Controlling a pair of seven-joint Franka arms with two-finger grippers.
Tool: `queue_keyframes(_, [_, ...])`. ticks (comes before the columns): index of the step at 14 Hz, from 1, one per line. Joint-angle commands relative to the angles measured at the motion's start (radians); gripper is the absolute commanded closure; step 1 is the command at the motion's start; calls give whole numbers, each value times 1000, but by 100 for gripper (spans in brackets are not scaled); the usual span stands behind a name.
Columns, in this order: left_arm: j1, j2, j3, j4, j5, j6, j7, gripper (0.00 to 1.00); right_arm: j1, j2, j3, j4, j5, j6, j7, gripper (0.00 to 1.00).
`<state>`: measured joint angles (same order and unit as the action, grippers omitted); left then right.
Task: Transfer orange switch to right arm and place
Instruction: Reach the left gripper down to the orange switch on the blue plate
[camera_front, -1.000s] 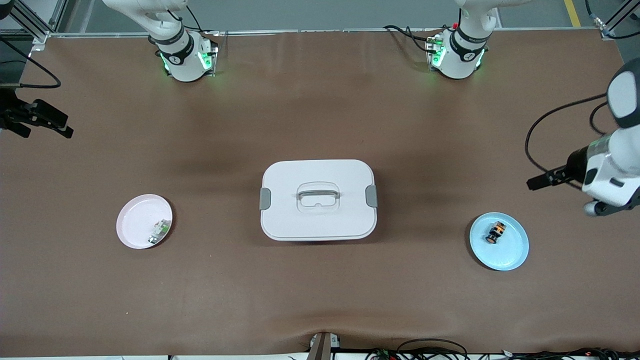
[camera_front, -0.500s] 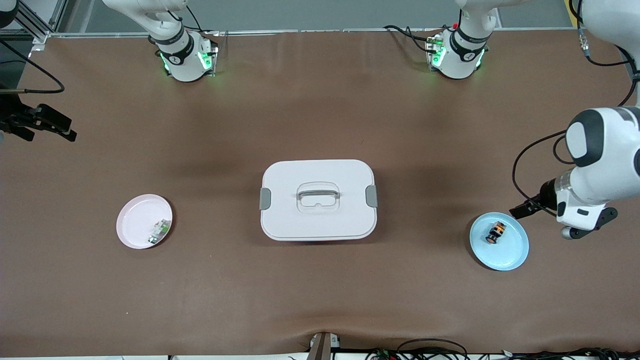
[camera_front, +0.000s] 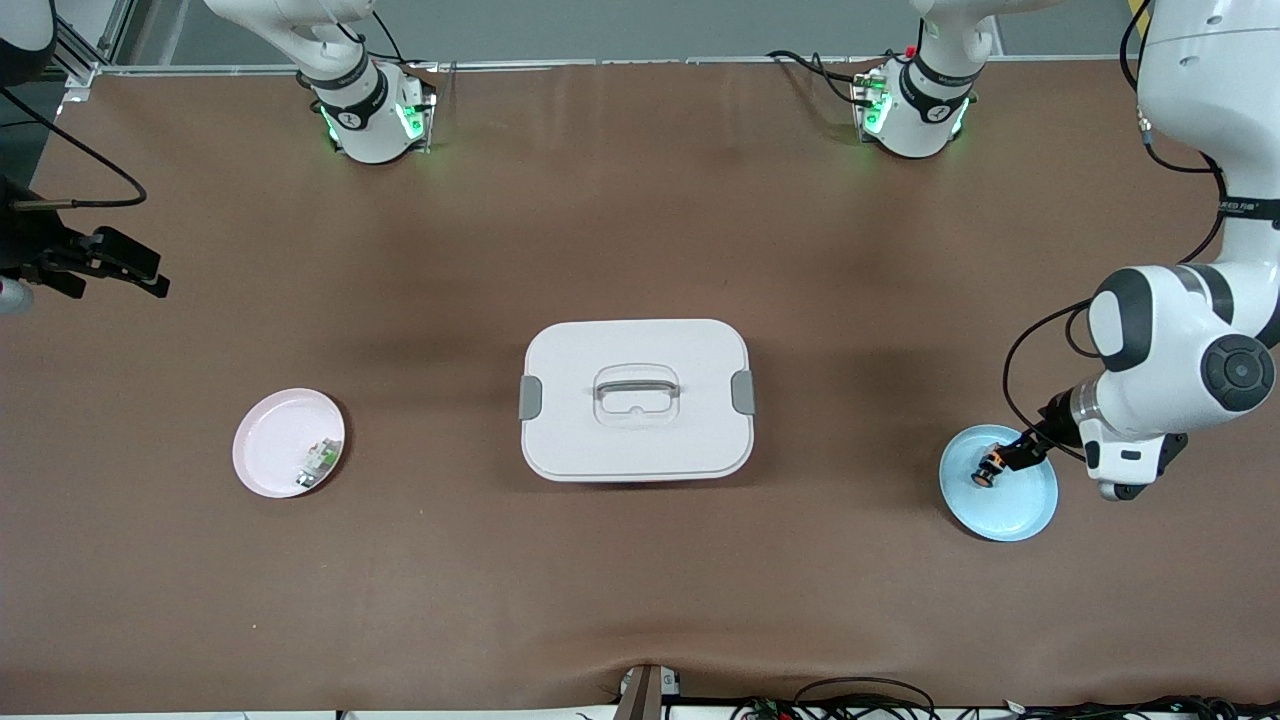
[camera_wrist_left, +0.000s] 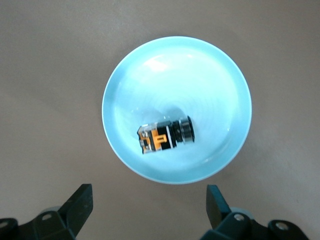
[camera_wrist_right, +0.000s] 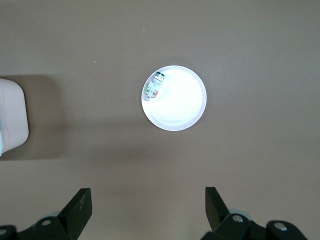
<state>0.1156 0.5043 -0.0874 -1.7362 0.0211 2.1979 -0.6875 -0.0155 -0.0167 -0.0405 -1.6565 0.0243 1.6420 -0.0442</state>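
The orange switch (camera_front: 990, 467) lies on its side on a light blue plate (camera_front: 1010, 508) toward the left arm's end of the table. In the left wrist view the switch (camera_wrist_left: 165, 137) shows as black with orange bands on the plate (camera_wrist_left: 200, 75). My left gripper (camera_front: 1025, 446) hangs over the plate's rim, open and empty; its fingers (camera_wrist_left: 80, 205) straddle bare table just off the rim. My right gripper (camera_front: 125, 268) hovers open and empty over the table edge at the right arm's end, and also shows in the right wrist view (camera_wrist_right: 147, 205).
A white lidded box (camera_front: 636, 399) with a handle stands mid-table; its corner shows in the right wrist view (camera_wrist_right: 12, 117). A pink plate (camera_front: 270, 440) holds a small green-and-white part (camera_front: 318, 462), seen also in the right wrist view (camera_wrist_right: 154, 86).
My left arm has swung in and down, bringing its gripper from higher above the table to over the blue plate's rim beside the switch. My right gripper has drifted slightly inward.
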Motion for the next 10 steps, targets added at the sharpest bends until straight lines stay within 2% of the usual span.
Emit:
queue_keyframes(1, [21,19,-3,3,0,39,-21,0,3,12,-1,26,3,-8,3,0])
queue_keyframes(6, [19,89,-5,7,-24,169,-110,0,12,29,-1,14,57,-14,1,0])
queue_keyframes(10, [15,112,-3,7,-21,195,-118,0,19,30,-1,-3,120,-16,4,0])
